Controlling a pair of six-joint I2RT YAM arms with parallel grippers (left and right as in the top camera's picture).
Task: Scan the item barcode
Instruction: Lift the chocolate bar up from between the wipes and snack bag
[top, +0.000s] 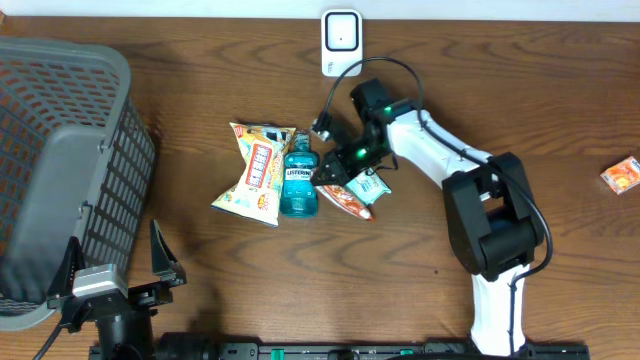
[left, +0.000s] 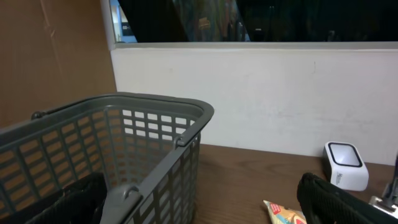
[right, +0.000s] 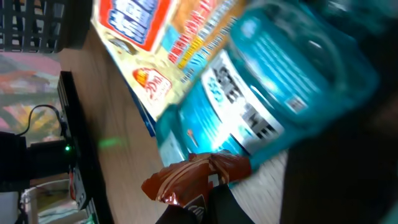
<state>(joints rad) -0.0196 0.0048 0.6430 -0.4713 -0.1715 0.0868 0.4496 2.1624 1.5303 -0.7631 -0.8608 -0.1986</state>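
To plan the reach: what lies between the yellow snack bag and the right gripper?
The blue Listerine bottle lies flat between the yellow snack bag and the right gripper, against the bag. The overhead view shows it.

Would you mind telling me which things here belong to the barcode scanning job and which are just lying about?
Job: white scanner; red-brown packet at the shut right gripper; perhaps next, Listerine bottle and snack bag.
Lying about: grey basket; orange packet; open left gripper.

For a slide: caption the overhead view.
Shut right end effector at a red-brown foil packet beside the teal plastic mouthwash bottle and yellow snack bag.
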